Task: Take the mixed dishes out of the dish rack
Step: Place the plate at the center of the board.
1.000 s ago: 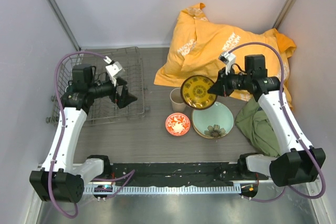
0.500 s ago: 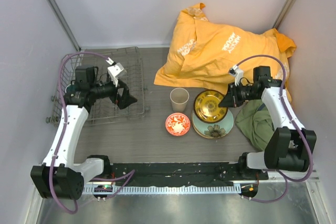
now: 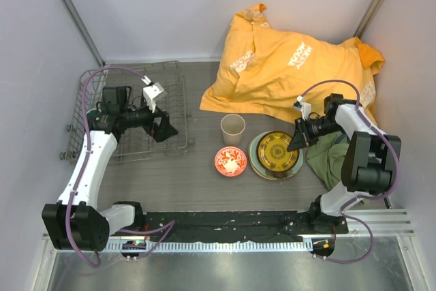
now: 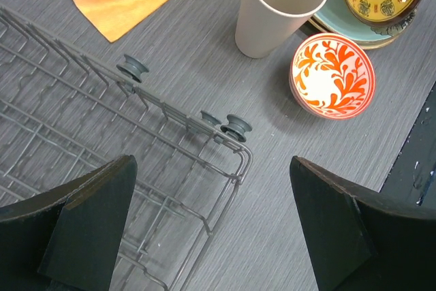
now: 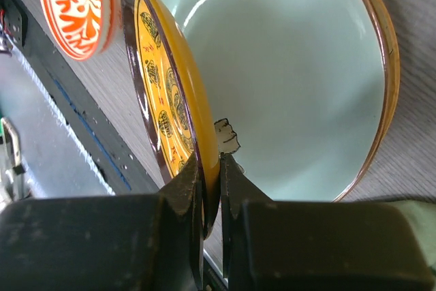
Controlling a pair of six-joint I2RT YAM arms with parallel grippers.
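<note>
Right gripper (image 5: 211, 168): fingers clenched on the rim of the small yellow-and-dark patterned plate (image 5: 163, 93), one finger on each face. The plate sits tilted over the hollow of the pale green flower-marked plate (image 5: 286, 80); whether the two touch cannot be told. In the top view the yellow plate (image 3: 277, 150) covers most of the green one (image 3: 253, 157), which lies on the table (image 3: 184, 182).

Adjacent items: the small white-and-red bowl (image 3: 230, 161) lies just beside the green plate's left rim, and the beige handleless cup (image 3: 232, 128) stands upright behind the bowl. A green cloth (image 3: 334, 161) lies close under the right arm. An orange cloth (image 3: 286, 66) is heaped behind the dishes.

Left gripper (image 4: 214, 216): fingers released and spread wide, grasping nothing, above the near right corner of the dish rack (image 4: 136, 127). The rack (image 3: 136, 110) stands at the left, well apart from the dishes.
</note>
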